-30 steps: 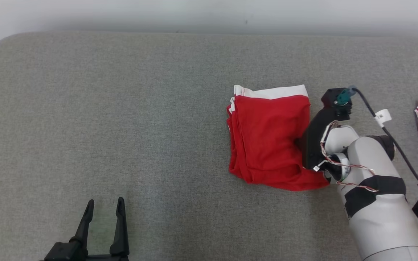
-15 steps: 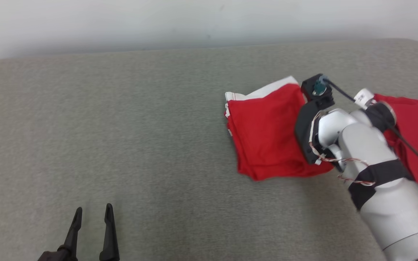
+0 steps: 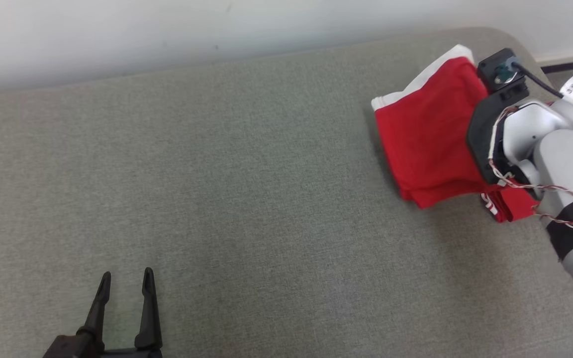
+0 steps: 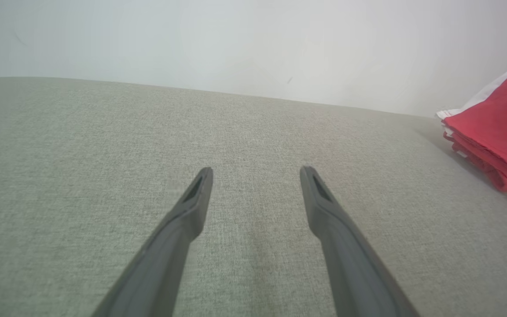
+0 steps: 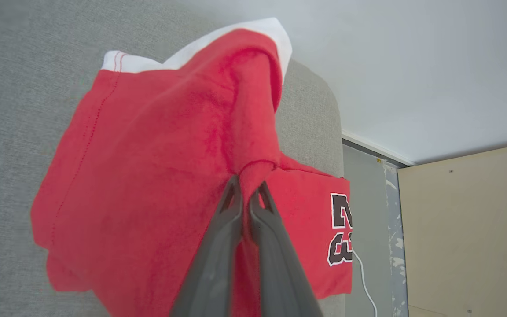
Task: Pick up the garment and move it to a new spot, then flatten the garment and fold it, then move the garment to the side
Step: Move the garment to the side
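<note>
"Looking at that pinch, what worries you most?"

"How little cloth it takes. The right fingers (image 5: 225,233) are pressed together on one narrow ridge of the red garment (image 5: 148,176), drawn up from its top layer. The rest of the folded stack hangs from that ridge. I judge that the lower layers could sag open or slip loose during a carry, and the fold would be lost."

"Where is the garment?"

"At the far right end of the grey fabric-covered worktop (image 3: 217,199), close to its rounded corner, with its white band toward the wall. The pinched side looks lifted. The worktop ends just past that corner, so if the garment is set down too far out it could slide over the edge."

"Anything else?"

"A red piece with black-and-white lettering (image 5: 339,229) lies just beneath the held cloth. I cannot tell whether it belongs to the same garment or to another. If it is another, dragging low could catch it and pull it along, or muddle the two."

"And the other arm?"

"The left fingers (image 4: 183,224) stand wide apart and hold nothing. They hover over bare worktop at the near left, well apart from the garment, so they offer no support if the cloth slips."
</note>
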Robot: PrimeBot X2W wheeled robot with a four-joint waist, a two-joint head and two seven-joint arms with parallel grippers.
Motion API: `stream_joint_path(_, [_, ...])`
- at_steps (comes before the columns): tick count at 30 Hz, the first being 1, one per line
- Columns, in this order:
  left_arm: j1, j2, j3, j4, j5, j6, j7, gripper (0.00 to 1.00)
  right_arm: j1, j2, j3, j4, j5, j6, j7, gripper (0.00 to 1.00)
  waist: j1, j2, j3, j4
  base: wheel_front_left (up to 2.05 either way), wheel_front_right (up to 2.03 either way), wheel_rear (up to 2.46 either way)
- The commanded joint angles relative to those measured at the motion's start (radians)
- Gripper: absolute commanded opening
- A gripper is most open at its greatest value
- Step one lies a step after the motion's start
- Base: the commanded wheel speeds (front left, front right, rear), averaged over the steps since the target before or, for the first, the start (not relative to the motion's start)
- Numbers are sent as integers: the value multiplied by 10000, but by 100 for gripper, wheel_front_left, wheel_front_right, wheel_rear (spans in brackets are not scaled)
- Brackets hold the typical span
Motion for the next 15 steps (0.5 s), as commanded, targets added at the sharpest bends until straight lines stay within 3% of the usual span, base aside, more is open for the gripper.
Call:
stream_joint_path(1, [-110, -9, 44, -10, 77, -21, -27, 100, -65, -154, 15, -72, -66, -30, 21, 0, 0, -1, 207, -144, 0, 0, 0])
stream_joint_path(10, [-203, -2, 122, 29, 248, -173, -27, 100, 155, -1217, -446, -475, -60, -30, 528, 0, 0, -1, 408, 48, 0, 0, 0])
stream_joint_path(15, [-162, -4, 109, 14, 221, -205, -27, 100, 498, -2227, -778, -760, -189, -30, 782, 0, 0, -1, 467, 285, 0, 0, 0])
